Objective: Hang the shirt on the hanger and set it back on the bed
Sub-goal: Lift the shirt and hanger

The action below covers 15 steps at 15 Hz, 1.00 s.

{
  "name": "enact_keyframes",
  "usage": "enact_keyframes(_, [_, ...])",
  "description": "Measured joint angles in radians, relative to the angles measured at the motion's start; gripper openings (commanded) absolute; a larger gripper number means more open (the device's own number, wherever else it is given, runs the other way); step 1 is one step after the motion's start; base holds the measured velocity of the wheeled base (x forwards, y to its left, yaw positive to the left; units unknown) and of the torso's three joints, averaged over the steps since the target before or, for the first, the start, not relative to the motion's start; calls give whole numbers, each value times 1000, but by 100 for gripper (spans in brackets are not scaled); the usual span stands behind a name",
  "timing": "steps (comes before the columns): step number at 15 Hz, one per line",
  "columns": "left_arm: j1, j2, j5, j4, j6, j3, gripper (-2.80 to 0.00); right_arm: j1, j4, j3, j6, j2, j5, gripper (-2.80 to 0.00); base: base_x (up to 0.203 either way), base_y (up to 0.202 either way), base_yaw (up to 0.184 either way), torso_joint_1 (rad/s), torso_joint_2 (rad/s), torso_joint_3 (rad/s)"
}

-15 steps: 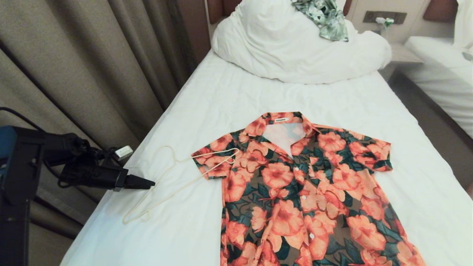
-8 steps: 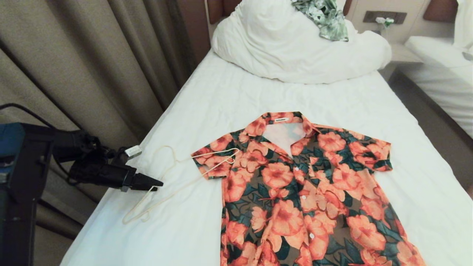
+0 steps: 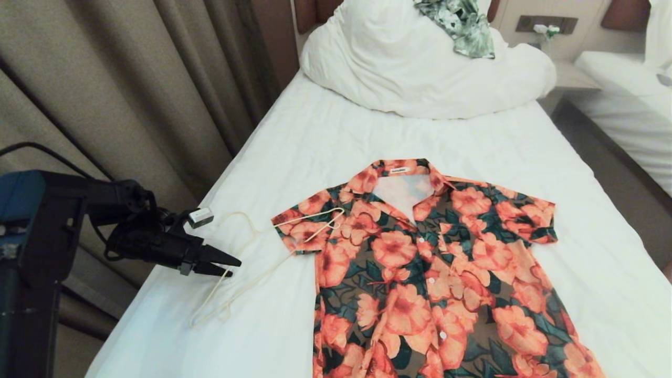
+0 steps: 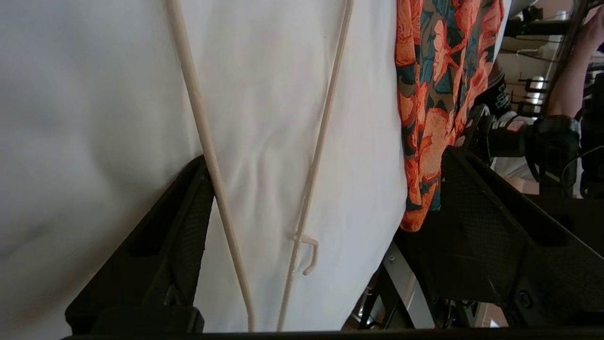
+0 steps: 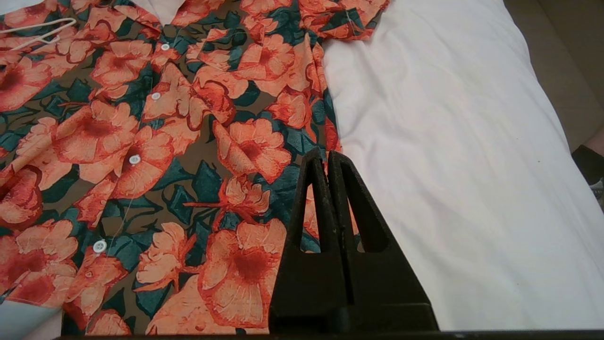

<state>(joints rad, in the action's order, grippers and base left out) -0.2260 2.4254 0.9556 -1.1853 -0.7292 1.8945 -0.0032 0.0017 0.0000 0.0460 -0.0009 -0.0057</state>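
- Left gripper (image 3: 231, 266) sat at the lower left of the head view, over the bed's (image 3: 325, 131) left edge, jaws spread wide and grasping nothing.
- Hanger (image 3: 252, 262) lay flat on the sheet just in front of those jaws — long axis running from lower left up toward the centre, far corner resting on the shirt's (image 3: 420, 273) near sleeve.
- Left wrist view: two hanger wires (image 4: 207, 156) passed between the open fingers (image 4: 184, 226), one wire right against a finger; contact or a hair's gap, could not tell.
- Shirt lay spread, front up and buttoned, centre to lower right of the head view; hem cut off by the bottom edge.
- Right gripper (image 5: 326, 158) was clenched, empty, hovering over the shirt's lower side edge — out of the head view, and judged farther from the hanger than the left.
- Hook of the hanger was faint against the white sheet, hard to trace.
- Judged: closing on the wire is the left's move.
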Motion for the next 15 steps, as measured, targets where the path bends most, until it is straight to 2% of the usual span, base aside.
enact_keyframes(3, [0, 9, 8, -9, 5, -1, 0, 0, 0, 0, 0, 0, 0, -280, 0, 0, 0, 0, 0, 0])
enact_keyframes(6, [0, 10, 103, -57, 2, -8, 0, 0, 0, 0, 0, 0, 0, -280, 0, 0, 0, 0, 0, 0])
enact_keyframes(7, [-1, 12, 113, -59, 3, -7, 0, 0, 0, 0, 0, 0, 0, -280, 0, 0, 0, 0, 0, 0])
enact_keyframes(10, [-3, 13, 130, -82, 3, -6, 0, 0, 0, 0, -1, 0, 0, -280, 0, 0, 0, 0, 0, 0])
enact_keyframes(15, [29, 9, 117, -117, 12, -14, 0, 0, 0, 0, 0, 0, 0, -280, 0, 0, 0, 0, 0, 0])
